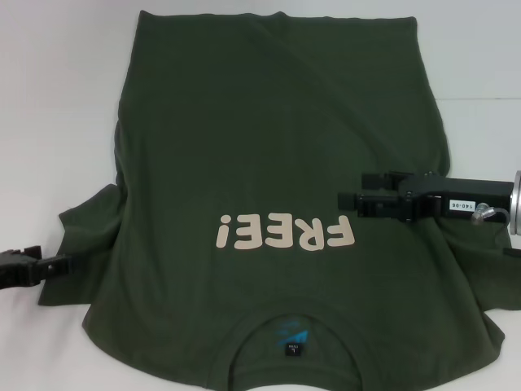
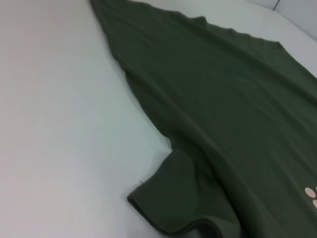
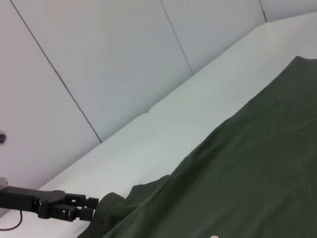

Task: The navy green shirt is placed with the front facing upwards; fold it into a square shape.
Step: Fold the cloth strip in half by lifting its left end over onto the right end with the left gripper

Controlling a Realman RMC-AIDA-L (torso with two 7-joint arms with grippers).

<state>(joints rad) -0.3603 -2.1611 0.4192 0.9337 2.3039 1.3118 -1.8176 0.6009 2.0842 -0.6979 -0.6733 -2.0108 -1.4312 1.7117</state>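
— Lying flat on the white table (image 1: 49, 98), the navy green shirt (image 1: 277, 147) is front side up, collar toward the robot and hem at the far edge. The pale "FREE!" lettering (image 1: 285, 234) reads upside down in the head view, and the black neck label (image 1: 291, 340) sits inside the collar.

— And the 2 arms?

— The right gripper (image 1: 348, 201) reaches in from the right, over the shirt's chest, just beside the first letter of the print. Its fingers look spread apart with no cloth between them, though I cannot tell for sure.

— The left one?

— The left gripper (image 1: 61, 264) is low at the table's left side, its tip at the edge of the left sleeve (image 1: 85, 244). Whether its jaws pinch the fabric or merely touch it, I cannot tell. The left wrist view shows that sleeve (image 2: 173, 198) lying rumpled on the table.
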